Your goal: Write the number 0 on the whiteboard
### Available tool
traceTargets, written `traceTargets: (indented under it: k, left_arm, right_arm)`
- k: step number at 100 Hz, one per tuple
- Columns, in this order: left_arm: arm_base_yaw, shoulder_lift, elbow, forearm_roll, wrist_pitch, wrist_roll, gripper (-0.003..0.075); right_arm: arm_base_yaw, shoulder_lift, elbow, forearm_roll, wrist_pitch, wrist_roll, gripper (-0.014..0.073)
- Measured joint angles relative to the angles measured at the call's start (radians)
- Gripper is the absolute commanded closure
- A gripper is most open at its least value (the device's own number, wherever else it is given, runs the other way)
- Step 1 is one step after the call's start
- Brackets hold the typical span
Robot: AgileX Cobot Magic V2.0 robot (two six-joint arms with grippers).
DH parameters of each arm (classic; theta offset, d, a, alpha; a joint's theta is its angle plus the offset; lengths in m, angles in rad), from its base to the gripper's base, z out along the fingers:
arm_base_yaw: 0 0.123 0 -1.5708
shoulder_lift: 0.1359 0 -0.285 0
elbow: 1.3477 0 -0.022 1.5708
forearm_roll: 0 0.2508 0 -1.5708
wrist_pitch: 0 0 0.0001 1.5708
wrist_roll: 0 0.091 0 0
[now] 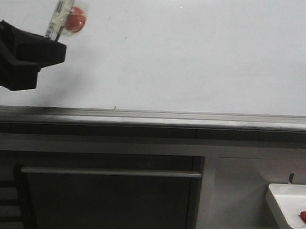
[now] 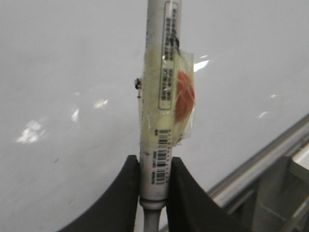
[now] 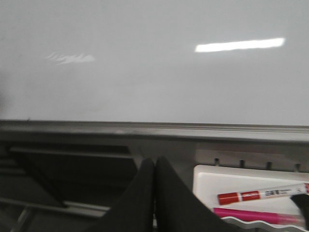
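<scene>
The left arm's black, matte plastic tool (image 1: 44,39) is clenching the lower barrel of a slim white cylindrical marker pen (image 2: 157,121), its two curved fingers (image 2: 126,193) pressing the barrel from both sides. A flat, round red magnet (image 1: 75,19) is sitting taped against the pen under crinkled, yellowish clear tape, beside a printed label strip. The pen is tilting up and away from the tool, in front of the large, glossy white whiteboard (image 1: 196,55), near its left side in the front view; whether the tip is touching cannot be told. The board's surface is showing soft light reflections and no drawn loop. A ridged grey metal rail (image 1: 168,117) is running along its lower edge. The right arm's black tool (image 3: 154,166) is hanging below the rail with fingers pressed together, grasping nothing, beside a small white plastic tray (image 3: 212,181) holding a red-capped marker (image 3: 260,195) and a pink marker (image 3: 256,216).
</scene>
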Motion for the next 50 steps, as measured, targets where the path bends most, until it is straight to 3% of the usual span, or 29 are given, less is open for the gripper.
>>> traceTargets:
  k: [13, 18, 36, 50]
  left_arm:
    - [-0.002, -0.112, 0.000, 0.194, 0.074, 0.000, 0.0741]
    - [-0.002, -0.154, 0.000, 0.276, 0.113, 0.000, 0.0741]
    - [-0.002, -0.282, 0.000, 0.576, 0.189, 0.000, 0.0741]
    - [-0.004, -0.312, 0.000, 0.699, 0.197, 0.000, 0.0741]
  right_arm:
    - [0.058, 0.049, -0.026, 0.171, 0.031, -0.228, 0.0303]
    - [0.088, 0.070, -0.038, 0.234, 0.038, -0.312, 0.0255]
    - [0.219, 0.192, -0.105, 0.343, 0.066, -0.569, 0.0242]
    - [0.337, 0.334, -0.157, 0.393, 0.069, -0.701, 0.0242]
